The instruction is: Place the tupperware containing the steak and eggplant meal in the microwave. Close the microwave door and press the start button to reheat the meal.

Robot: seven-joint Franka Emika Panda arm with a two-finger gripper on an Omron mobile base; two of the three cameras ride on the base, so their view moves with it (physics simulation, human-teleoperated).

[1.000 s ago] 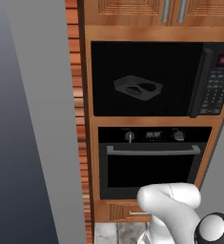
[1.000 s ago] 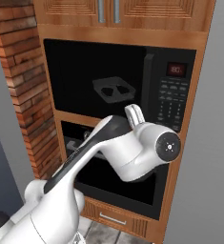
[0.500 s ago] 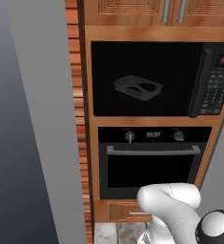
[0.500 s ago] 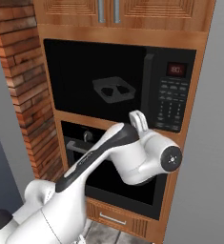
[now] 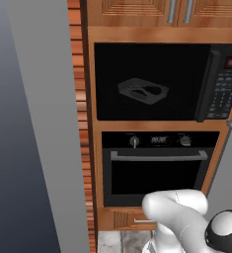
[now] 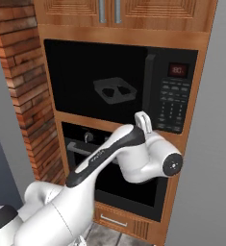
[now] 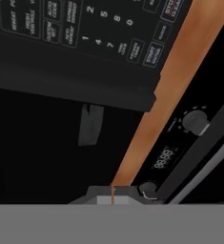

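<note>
- tupperware (image 5: pixel 142 92) sits inside the microwave (image 5: pixel 162 81), seen dimly through the dark window of the microwave door (image 5: pixel 147 81); also visible in the right base view (image 6: pixel 115 91), roughly mid-cavity.
- two hollows show in the tray; contents too dark to make out, meal not distinguishable.
- microwave door is shut flush with the cabinet face; black vertical handle (image 5: pixel 204 84) stands along its right edge.
- keypad strip (image 6: pixel 174 103) sits right of the handle, small red display (image 6: pixel 178 70) at its top.
- hand view looks at the keypad from close in, rolled; number keys and a start key (image 7: pixel 152 55) readable near the strip's corner.
- fingers (image 7: pixel 112 196) pressed together, nothing between them; tips sit at the bottom of the hand view, over the wooden strip between microwave and oven.
- in the right base view the hand (image 6: pixel 142 121) points up at the lower edge of the microwave, just below the handle and keypad; whether it touches cannot be told.
- oven (image 5: pixel 157 168) directly below the microwave, with knobs, a small display, a silver bar handle (image 5: pixel 158 156).
- brick column (image 6: pixel 30 86) to the left of the cabinet; wooden cupboard doors (image 6: pixel 109 12) above.
</note>
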